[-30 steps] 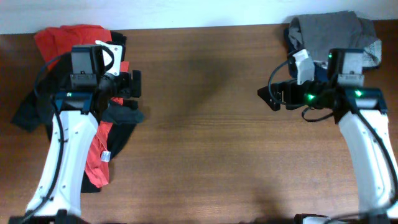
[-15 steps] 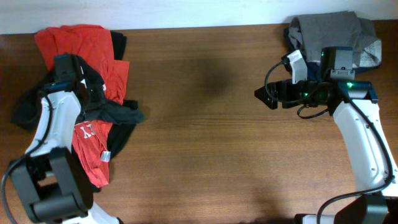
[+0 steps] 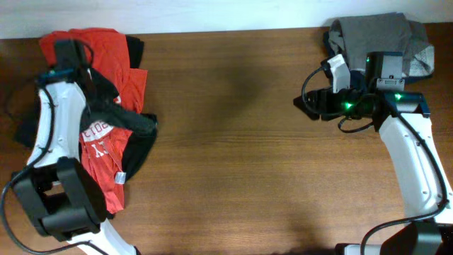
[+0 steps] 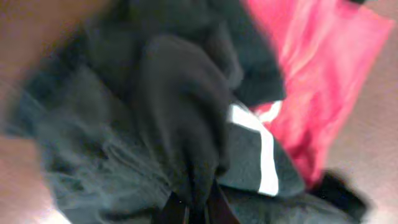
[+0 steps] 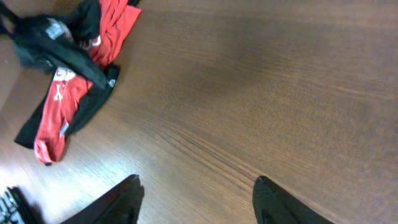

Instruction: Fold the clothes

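overhead, left arm (image 3: 46, 127): stretched over the heap of clothes (image 3: 99, 134) on the desk (image 3: 226, 156); its jaws are lost against dark cloth.
overhead, right gripper (image 3: 306, 108): above bare wood, the grey garment (image 3: 382, 35) just behind it.
left wrist, left gripper (image 4: 194, 208): jaws clenched on a bunched fold of the black garment (image 4: 180, 124); the red garment (image 4: 305, 74) lies ahead to the right. The view is blurred.
right wrist, right gripper (image 5: 199, 202): jaws parted, grasping nothing; bare desk below, the red and black heap well ahead to the left.
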Controlling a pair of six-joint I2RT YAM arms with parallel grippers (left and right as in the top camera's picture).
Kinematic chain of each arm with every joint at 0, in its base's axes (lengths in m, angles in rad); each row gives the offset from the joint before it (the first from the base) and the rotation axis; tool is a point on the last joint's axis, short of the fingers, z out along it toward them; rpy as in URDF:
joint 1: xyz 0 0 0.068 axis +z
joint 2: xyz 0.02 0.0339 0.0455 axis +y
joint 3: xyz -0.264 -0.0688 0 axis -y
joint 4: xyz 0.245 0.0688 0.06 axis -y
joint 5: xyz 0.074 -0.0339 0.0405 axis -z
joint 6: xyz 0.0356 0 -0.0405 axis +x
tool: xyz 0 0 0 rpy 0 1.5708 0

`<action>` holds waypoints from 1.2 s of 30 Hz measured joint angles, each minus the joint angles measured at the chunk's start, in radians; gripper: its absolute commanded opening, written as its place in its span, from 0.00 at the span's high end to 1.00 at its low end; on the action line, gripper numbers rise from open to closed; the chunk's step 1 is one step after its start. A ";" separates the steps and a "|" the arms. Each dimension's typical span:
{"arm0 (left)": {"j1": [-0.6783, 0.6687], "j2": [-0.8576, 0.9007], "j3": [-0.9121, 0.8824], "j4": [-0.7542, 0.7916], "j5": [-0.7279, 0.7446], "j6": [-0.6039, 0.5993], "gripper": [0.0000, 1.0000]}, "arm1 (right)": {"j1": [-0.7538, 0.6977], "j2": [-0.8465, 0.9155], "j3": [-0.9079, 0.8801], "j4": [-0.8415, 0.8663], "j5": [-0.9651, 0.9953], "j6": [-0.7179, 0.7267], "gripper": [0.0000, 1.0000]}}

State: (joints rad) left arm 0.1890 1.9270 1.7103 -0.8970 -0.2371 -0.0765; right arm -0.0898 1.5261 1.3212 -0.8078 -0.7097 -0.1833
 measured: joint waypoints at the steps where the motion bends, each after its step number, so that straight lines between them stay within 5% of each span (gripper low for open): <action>1: -0.010 -0.006 0.046 -0.021 0.000 0.000 0.99 | 0.000 0.000 0.000 0.001 0.000 0.005 0.63; 3: -0.046 -0.024 0.161 -0.065 0.002 0.000 0.99 | -0.007 0.000 0.003 -0.001 -0.021 0.011 0.79; 7: -0.219 -0.135 0.401 -0.061 0.078 -0.008 0.99 | -0.072 0.000 0.042 -0.023 -0.137 0.030 0.82; 13: -0.383 -0.191 0.524 -0.010 0.102 -0.040 0.99 | -0.104 -0.090 0.046 -0.064 -0.181 0.030 0.80; 21: -0.548 -0.187 0.525 0.080 0.110 -0.097 0.99 | -0.104 -0.215 0.051 -0.055 -0.203 0.050 0.68; 36: -0.739 -0.186 0.525 0.137 0.114 -0.108 0.99 | -0.104 -0.206 0.052 0.131 -0.325 0.117 0.33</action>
State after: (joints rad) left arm -0.5503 1.7409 2.2349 -0.7605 -0.1226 -0.1848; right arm -0.1940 1.3197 1.3735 -0.6765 -1.0348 -0.0662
